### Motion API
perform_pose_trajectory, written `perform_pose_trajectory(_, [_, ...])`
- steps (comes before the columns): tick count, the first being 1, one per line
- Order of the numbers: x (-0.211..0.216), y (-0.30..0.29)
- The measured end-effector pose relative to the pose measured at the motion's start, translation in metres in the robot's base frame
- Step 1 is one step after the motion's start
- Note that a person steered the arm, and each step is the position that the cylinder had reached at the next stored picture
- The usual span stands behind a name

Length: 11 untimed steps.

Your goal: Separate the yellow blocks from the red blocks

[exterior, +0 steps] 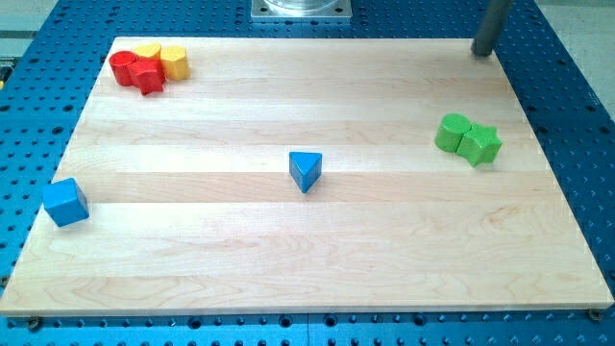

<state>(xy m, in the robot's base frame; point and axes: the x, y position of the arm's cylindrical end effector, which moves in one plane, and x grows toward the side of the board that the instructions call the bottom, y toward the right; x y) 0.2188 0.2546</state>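
Note:
Two red blocks and two yellow blocks sit bunched at the board's top left corner. A round red block [122,65] is leftmost, and a red star-like block [147,77] touches it on its right. A yellow block [147,51] lies behind them, and a yellow hexagonal block stands at the right of the bunch. My tip [481,52] is at the view's top right, at the board's top edge, far from this bunch.
A blue triangular block [306,170] lies near the middle. A blue cube [65,202] sits at the left edge. A green round block [452,132] and a green star block [479,144] touch at the right. The wooden board [317,269] lies on a blue perforated table.

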Motion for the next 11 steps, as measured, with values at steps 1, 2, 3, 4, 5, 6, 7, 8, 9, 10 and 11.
perform_pose_trajectory(1, [-0.027,-0.084])
perform_pose_trajectory(2, [-0.027,-0.166])
perform_pose_trajectory(3, [-0.025,-0.261])
perform_pose_trajectory(4, [-0.028,-0.388])
perform_pose_trajectory(5, [-0.026,-0.480])
perform_pose_trajectory(6, [-0.017,-0.544])
perform_pose_trajectory(7, [0.006,-0.533])
perform_pose_trajectory(8, [0.012,-0.515])
perform_pose_trajectory(9, [0.038,-0.456])
perform_pose_trajectory(10, [0.052,-0.433])
perform_pose_trajectory(11, [0.024,-0.433])
